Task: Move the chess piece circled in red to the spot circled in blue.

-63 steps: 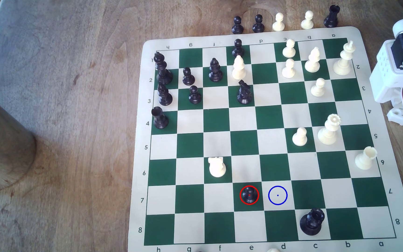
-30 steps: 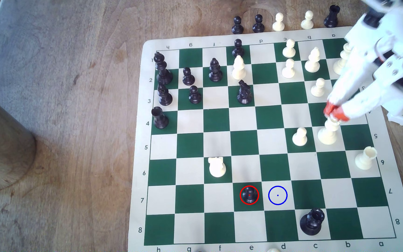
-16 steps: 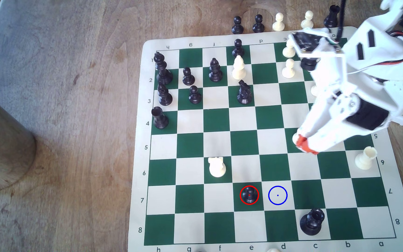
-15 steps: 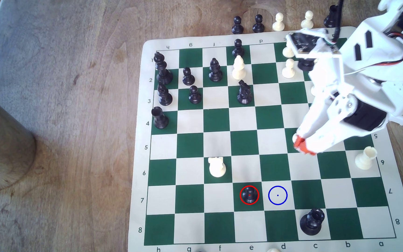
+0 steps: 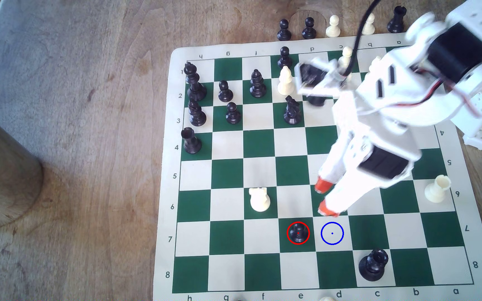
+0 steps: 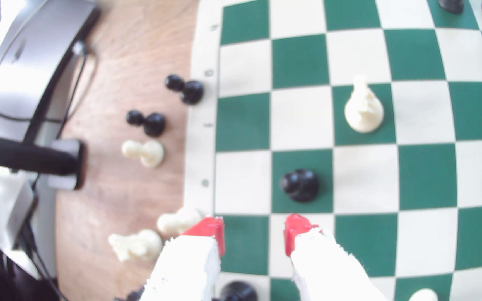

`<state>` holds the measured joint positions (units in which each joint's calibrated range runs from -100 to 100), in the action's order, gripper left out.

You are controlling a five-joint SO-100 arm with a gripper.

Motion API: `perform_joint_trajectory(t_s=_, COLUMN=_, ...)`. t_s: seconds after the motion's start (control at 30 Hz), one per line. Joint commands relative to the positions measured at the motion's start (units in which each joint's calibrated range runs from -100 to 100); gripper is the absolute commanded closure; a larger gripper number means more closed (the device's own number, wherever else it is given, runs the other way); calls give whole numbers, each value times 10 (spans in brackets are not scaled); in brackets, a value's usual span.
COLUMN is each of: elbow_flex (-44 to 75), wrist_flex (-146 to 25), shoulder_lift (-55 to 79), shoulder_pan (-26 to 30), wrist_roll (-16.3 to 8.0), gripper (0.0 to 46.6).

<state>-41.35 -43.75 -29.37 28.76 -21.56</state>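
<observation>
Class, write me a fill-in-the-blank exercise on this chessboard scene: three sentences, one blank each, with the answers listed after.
1. The red-ringed black pawn stands on a dark ______ square.
2. The blue-ringed spot lies on a ______ square at the pawn's right in the exterior view.
3. The gripper, with red fingertips, has its jaws ______ and holds nothing.

Missing words: green; cream; open

A cream knight (image 5: 259, 199) stands on the green-and-cream board (image 5: 228, 170) — crowned black piece (image 5: 373, 265) near its edge.
</observation>
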Motion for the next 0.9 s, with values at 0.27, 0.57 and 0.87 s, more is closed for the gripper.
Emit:
perform_joint_trajectory(t_s=0.27, elbow_flex=120, wrist_flex=22, shoulder_lift=131, shoulder_pan=-19, wrist_roll=0, gripper=361)
perform_joint_trajectory(t_s=0.57, elbow_flex=137, wrist_flex=42, shoulder_lift=203, shoulder_pan=-25, wrist_roll=2, gripper=357)
perform_joint_trajectory(t_s=0.87, elbow_flex=151, wrist_flex=46, shoulder_lift=243, shoulder_pan=-21, wrist_roll=3, gripper=353)
